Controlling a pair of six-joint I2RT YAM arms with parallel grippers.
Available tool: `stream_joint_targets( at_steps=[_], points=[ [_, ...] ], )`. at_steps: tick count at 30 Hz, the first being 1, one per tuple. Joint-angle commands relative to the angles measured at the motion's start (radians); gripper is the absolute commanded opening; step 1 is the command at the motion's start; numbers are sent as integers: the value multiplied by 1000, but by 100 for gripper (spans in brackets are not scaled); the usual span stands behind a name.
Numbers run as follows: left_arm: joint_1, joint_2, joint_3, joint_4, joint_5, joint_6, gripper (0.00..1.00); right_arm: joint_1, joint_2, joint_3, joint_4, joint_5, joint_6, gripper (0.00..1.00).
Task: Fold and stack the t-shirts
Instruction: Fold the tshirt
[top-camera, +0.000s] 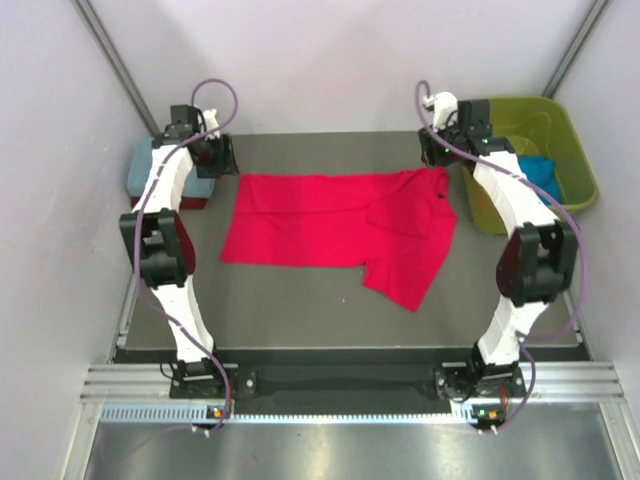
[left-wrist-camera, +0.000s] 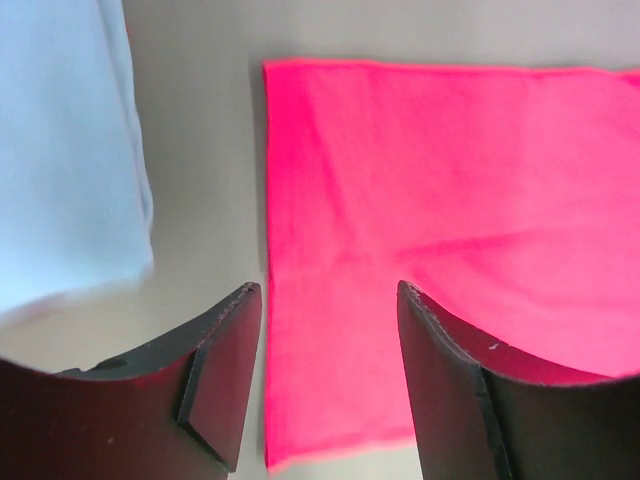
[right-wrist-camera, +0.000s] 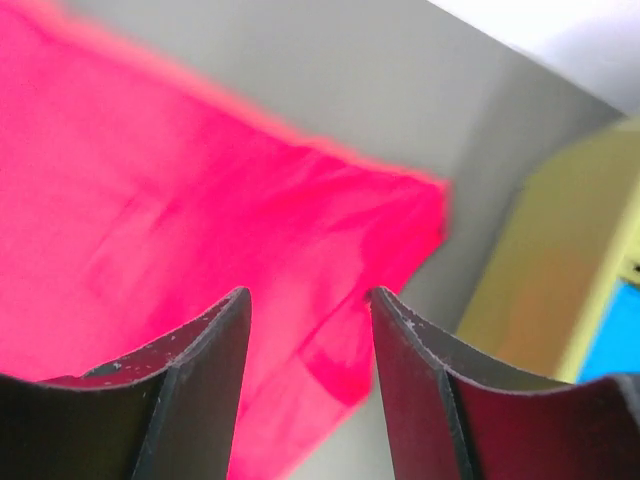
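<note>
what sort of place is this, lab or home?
Likely a lab test cell: bare white panel walls box in the table, an aluminium rail edges it, and a red t-shirt lies spread out.

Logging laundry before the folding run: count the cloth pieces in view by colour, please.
Bright red t-shirt: 1, spread out in the middle
Blue-grey cloth: 1, folded at the far left
Dark red cloth: 1, only an edge shows under the blue-grey one
Bright blue cloth: 1, inside the green tub
Total: 4
</note>
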Motion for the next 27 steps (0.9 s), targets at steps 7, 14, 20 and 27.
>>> stream_joint_targets(
  at_steps=[7,14,20,27],
  points=[
    [16,-287,-329,52,48,-9,63,285,-527,-678,-130,-75,-438,49],
    [29,-316,-352,32,74,-47,63,405,-658,-889,-213,-32,-477,46],
    [32,-352,-454,46,71,-73,63,466,-736,-1000,-229,5,-541,45],
    [36,-350,-453,47,76,-89,63,532,-733,-1071,-207,14,-537,43]
  ],
)
